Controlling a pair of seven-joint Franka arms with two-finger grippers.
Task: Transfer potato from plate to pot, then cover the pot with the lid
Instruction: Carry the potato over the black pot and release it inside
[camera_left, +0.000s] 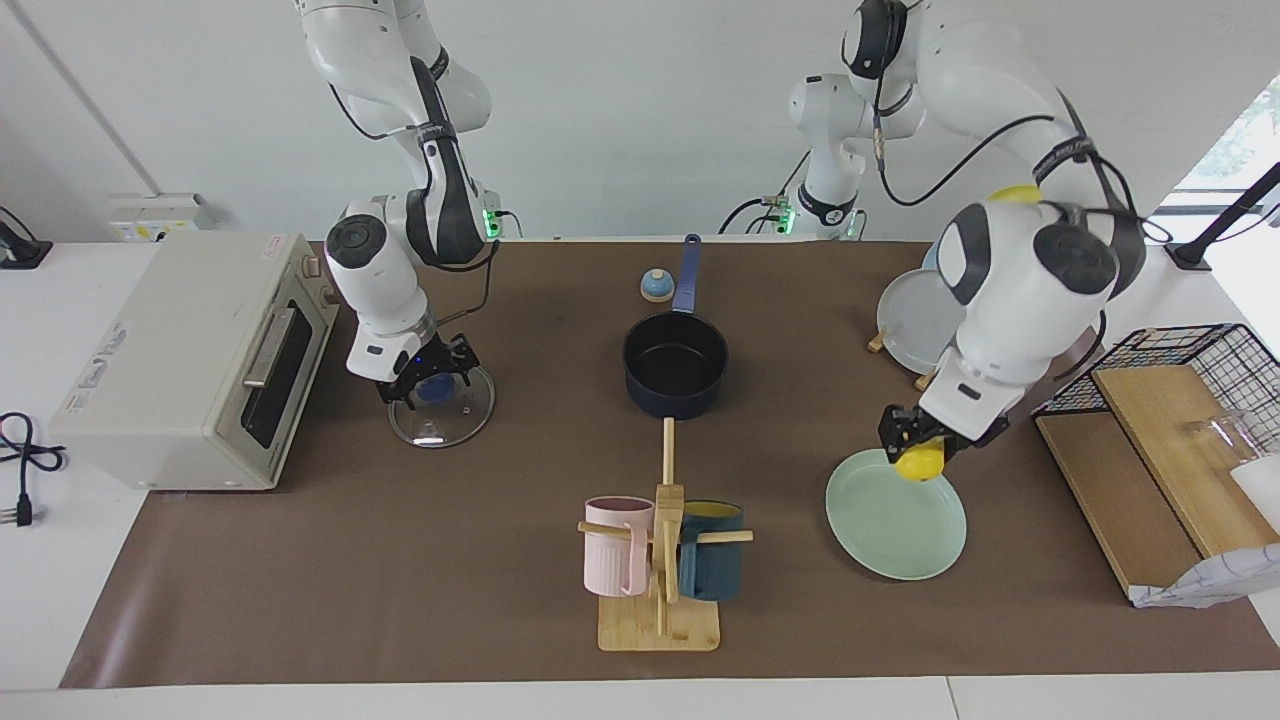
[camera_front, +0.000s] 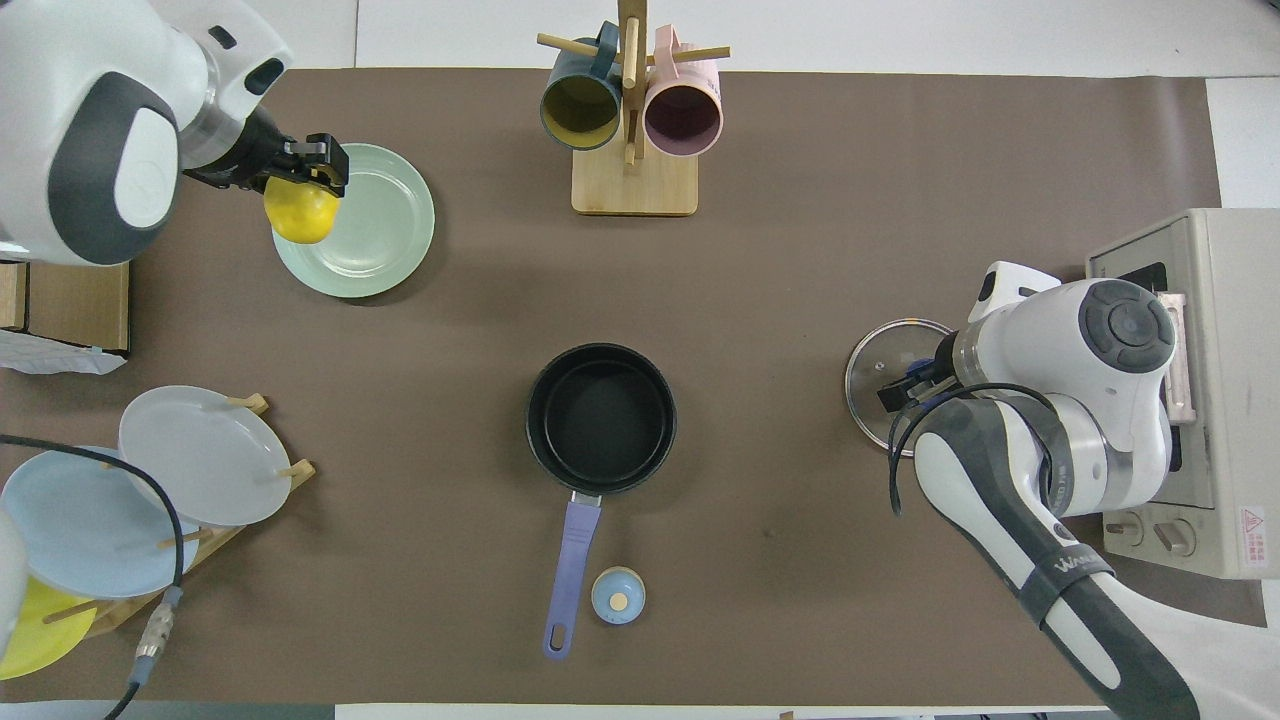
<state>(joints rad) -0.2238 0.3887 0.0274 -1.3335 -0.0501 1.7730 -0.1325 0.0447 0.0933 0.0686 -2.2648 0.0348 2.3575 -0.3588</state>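
Observation:
My left gripper (camera_left: 922, 452) (camera_front: 298, 188) is shut on the yellow potato (camera_left: 920, 465) (camera_front: 300, 212) and holds it in the air over the rim of the mint-green plate (camera_left: 890, 525) (camera_front: 385, 235). The plate lies bare toward the left arm's end of the table. In the middle stands the dark pot (camera_left: 672, 402) (camera_front: 600, 420), empty, with its blue handle pointing toward the robots. The glass lid (camera_left: 452, 422) (camera_front: 868, 368) lies flat toward the right arm's end. My right gripper (camera_left: 432, 386) (camera_front: 906, 386) is down at the lid's blue knob.
A toaster oven (camera_left: 180, 360) (camera_front: 1190, 290) stands beside the lid. A wooden mug rack (camera_left: 660, 600) (camera_front: 632, 185) with two mugs is farther from the robots than the pot. A small bell-shaped knob (camera_left: 655, 286) (camera_front: 618, 595) sits by the pot handle. Upright plates (camera_left: 925, 320) (camera_front: 200, 455) and a wire basket (camera_left: 1215, 355) stand at the left arm's end.

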